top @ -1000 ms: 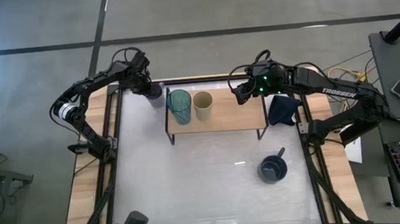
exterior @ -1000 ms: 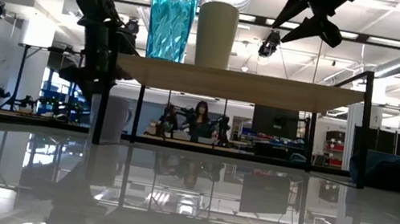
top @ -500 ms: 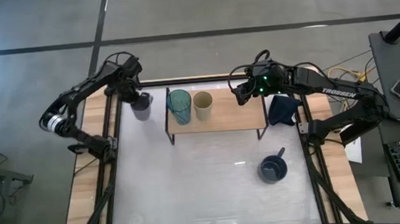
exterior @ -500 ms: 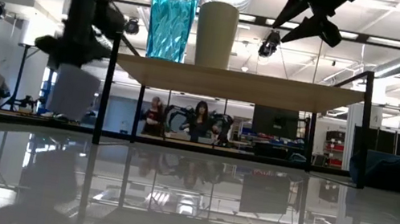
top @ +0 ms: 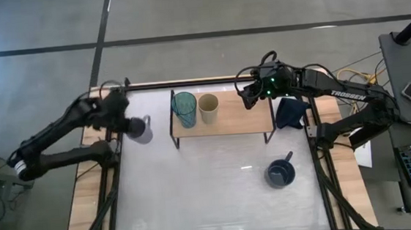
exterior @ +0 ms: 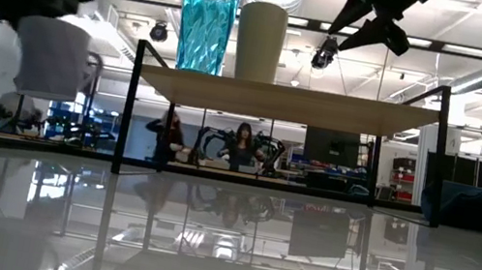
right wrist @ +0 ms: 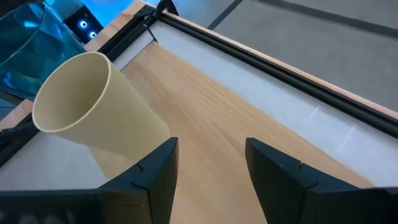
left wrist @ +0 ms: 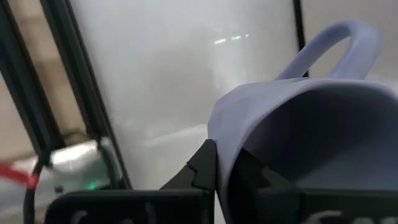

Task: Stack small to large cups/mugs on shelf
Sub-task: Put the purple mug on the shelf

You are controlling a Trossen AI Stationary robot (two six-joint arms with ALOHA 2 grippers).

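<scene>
Left pincer [top: 127,123] clenched on grey-lavender cup [top: 140,129], lifted off the tabletop [top: 211,188], just left of the shelf [top: 242,119]. Teal tumbler [top: 184,108] and cream cup [top: 208,108] upright on shelf. Right pincer [right wrist: 208,163] released above shelf, beside cream cup. Dark blue mug [top: 279,172] well below it.

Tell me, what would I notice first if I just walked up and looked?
Probably the left gripper, out by the table's left edge, shut on the rim of a grey-lavender cup and holding it up in the air. Next, the bright teal tumbler and the cream cup standing side by side at the left end of the wooden shelf. The right gripper hangs open above the shelf's other end.
</scene>
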